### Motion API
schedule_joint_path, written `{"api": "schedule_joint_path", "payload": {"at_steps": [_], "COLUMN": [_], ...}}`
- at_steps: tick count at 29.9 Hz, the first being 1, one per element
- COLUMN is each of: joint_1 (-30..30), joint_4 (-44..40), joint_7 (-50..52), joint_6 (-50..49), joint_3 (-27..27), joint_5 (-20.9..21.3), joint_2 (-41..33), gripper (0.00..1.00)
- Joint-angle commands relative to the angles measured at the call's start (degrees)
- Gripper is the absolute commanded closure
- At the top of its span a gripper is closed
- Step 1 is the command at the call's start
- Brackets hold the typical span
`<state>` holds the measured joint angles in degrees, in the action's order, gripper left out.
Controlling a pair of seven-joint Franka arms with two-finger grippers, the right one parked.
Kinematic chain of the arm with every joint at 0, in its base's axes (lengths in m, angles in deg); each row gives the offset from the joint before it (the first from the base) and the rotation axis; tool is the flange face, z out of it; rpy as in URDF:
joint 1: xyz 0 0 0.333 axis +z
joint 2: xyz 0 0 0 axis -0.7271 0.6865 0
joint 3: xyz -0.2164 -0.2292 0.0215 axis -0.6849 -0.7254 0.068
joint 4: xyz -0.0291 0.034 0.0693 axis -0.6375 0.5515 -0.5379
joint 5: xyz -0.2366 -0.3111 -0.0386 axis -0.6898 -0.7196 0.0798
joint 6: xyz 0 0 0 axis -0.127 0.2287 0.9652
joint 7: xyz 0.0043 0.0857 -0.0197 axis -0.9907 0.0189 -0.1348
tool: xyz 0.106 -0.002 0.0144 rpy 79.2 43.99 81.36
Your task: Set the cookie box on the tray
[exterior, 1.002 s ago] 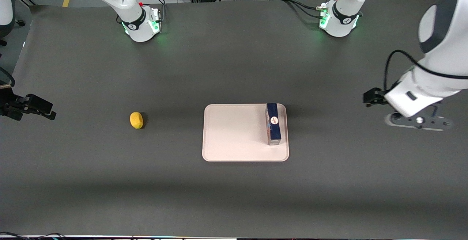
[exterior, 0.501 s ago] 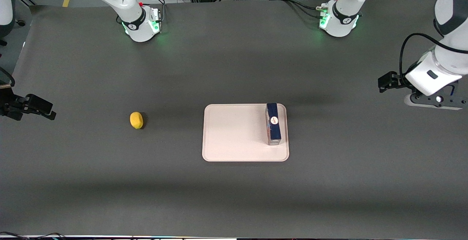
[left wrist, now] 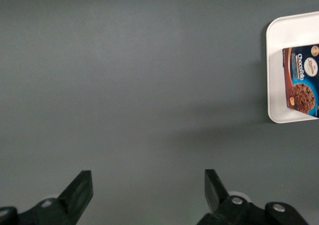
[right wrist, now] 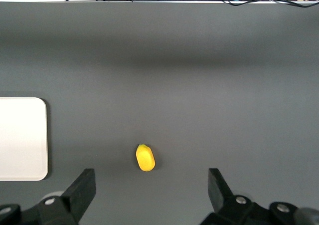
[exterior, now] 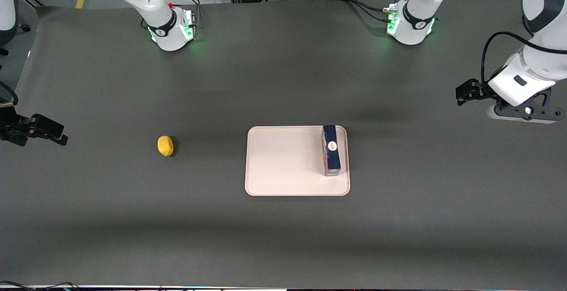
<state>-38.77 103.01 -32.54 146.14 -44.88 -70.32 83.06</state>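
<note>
The cookie box [exterior: 332, 150] stands on its long narrow side on the tray [exterior: 283, 162], by its edge toward the working arm. The gripper [left wrist: 148, 195] hangs well apart, fingers wide open, empty. Placement looks done.
</note>
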Motion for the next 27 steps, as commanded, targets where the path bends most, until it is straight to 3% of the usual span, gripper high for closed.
{"api": "schedule_joint_path", "payload": {"at_steps": [1,27], "joint_1": [0.82,0.65], "joint_4": [1.03,-1.69], "joint_7": [2.17,1.90], "joint_6": [-0.42,-4.03], "joint_3": [0.30,0.38], "joint_5": [-0.52,-2.19], "joint_2": [-1.80,-0.48], "gripper": [0.00,0.00]}}
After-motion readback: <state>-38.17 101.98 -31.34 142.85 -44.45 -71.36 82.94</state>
